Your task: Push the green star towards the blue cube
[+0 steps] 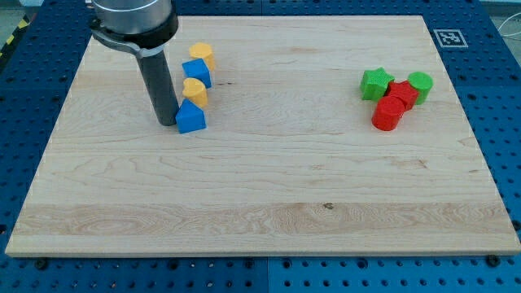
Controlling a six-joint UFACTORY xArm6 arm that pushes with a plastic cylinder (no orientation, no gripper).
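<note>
**Tip parked by the blue blocks, green star far across the counter**

My tip (167, 123) rests on the counter's left part, about midway between its top and bottom edges, touching or just beside the lower blue block (190, 118) on that block's left. There is no pincer on this arm, only the straight rod, so nothing is held.

Above that block a column runs towards the counter's top edge: a yellow block (194, 89), then the blue cube (197, 72), then another yellow block (203, 55).

The green star (375, 84) sits near the counter's right edge, well apart from the blue cube. It leads a tight cluster, with a red block (403, 92) just beside it, a green cylinder (420, 83) further right, and a second red block (388, 114) below.
</note>
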